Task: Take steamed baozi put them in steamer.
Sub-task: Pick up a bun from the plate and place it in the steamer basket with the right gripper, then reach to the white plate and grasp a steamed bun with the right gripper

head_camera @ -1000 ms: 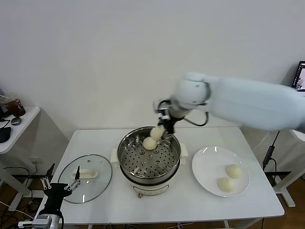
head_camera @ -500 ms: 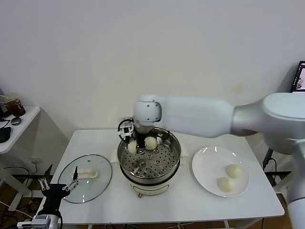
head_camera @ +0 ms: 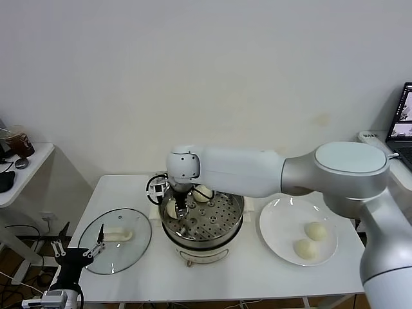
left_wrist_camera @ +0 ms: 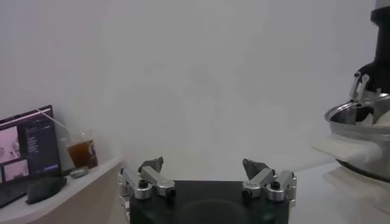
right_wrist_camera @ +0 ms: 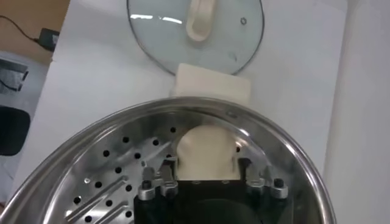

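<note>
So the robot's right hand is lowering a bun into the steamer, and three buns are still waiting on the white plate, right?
Not quite: only two buns wait on the white plate, as the head view shows. The right hand does hold a bun inside the steamer, near its left rim, with another bun already at the back.

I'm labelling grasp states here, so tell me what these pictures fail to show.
- Right gripper: whether its fingers are still pressing the bun; wrist view, the bun covers the tips.
- Steamer: its near-left floor in the head view, hidden by the arm.
- Glass lid: cut off by the wrist view's edge.
</note>
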Tool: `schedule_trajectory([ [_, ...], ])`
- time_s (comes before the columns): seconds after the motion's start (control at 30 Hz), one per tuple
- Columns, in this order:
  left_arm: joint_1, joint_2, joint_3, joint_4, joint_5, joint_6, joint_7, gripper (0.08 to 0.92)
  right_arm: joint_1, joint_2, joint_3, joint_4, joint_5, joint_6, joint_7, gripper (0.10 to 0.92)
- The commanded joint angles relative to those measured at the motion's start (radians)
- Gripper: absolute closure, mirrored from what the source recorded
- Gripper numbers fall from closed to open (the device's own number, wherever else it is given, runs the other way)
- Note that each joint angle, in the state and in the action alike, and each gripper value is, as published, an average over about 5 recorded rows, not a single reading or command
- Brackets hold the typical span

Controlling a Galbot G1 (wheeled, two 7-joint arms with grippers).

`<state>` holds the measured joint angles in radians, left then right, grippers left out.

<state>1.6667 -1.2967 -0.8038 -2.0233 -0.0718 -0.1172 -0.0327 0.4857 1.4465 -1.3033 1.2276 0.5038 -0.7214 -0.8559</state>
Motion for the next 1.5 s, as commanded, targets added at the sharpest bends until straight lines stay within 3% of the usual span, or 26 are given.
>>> schedule_trajectory([
  [0.03, -0.002, 0.002, -0.003, 0.0, -0.003, 0.002, 0.001, 0.177, 0.119, -0.13, 0.018, 0.103, -0.001, 0.001, -0.102, 0.246],
  [0.3, -0.011, 0.002, 0.013, -0.017, -0.007, 0.021, 0.004, 0.177, 0.303, -0.51, -0.003, 0.375, -0.056, 0.094, -0.313, 0.203],
  [0.57, -0.013, 0.003, 0.034, -0.029, -0.001, 0.031, 0.008, 0.177, 0.26, -0.921, -0.022, 0.548, -0.307, 0.266, -0.44, 0.203],
  [0.73, -0.008, 0.004, 0.036, -0.034, 0.002, 0.038, 0.009, 0.177, 0.157, -1.059, -0.003, 0.565, -0.482, 0.372, -0.459, 0.203],
  [1.07, 0.001, -0.005, 0.032, -0.037, 0.014, 0.038, 0.008, 0.177, -0.322, -1.203, 0.306, 0.534, -0.586, 0.418, -0.378, 0.203],
  [1.5, 0.03, -0.021, 0.011, -0.053, 0.024, 0.037, 0.01, 0.177, -0.714, -1.065, 0.628, 0.353, -0.664, 0.442, -0.294, 0.203],
])
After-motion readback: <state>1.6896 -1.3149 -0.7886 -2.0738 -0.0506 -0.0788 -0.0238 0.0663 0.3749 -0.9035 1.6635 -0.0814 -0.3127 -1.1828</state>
